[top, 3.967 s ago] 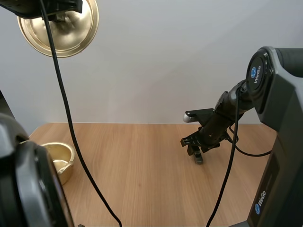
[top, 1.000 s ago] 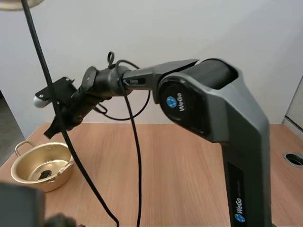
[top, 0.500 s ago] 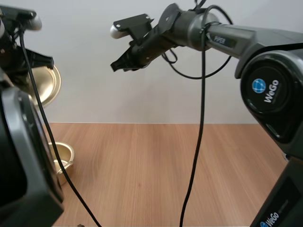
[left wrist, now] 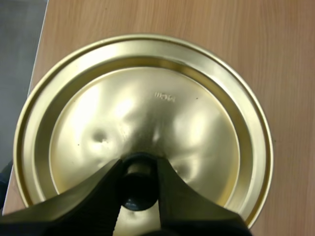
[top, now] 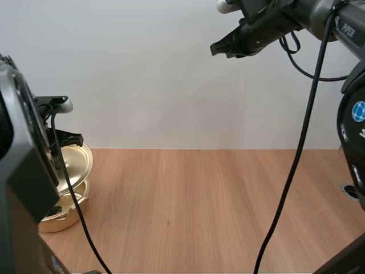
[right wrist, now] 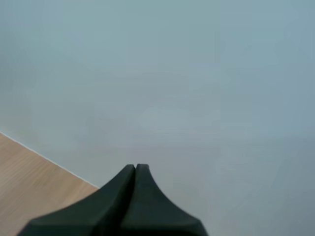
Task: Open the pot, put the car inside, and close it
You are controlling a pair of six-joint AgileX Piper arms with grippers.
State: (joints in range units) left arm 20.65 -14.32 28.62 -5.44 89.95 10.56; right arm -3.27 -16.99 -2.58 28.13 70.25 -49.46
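Left gripper [left wrist: 139, 165] pinches the black knob [left wrist: 138, 188] of the gold lid [left wrist: 147, 98], one finger on each side. From above, the left gripper [top: 64, 137] is at the table's [top: 199, 205] left edge. It holds the lid [top: 77, 162] tilted just above the pot [top: 65, 220], with the hollow side facing down. Can't tell whether the lid's lower edge touches the pot rim.

The pot sits on the table, not closed. A small dark shape [top: 52, 212] lies inside it, likely the car, but it's too small to be sure.

Right gripper [top: 214, 50] is raised high over the far side of the table, well apart from the pot and pointing left. Its wrist view shows the right gripper [right wrist: 135, 168] with fingers pressed together into one dark wedge, nothing between them, and the far table edge [right wrist: 29, 172] beneath.
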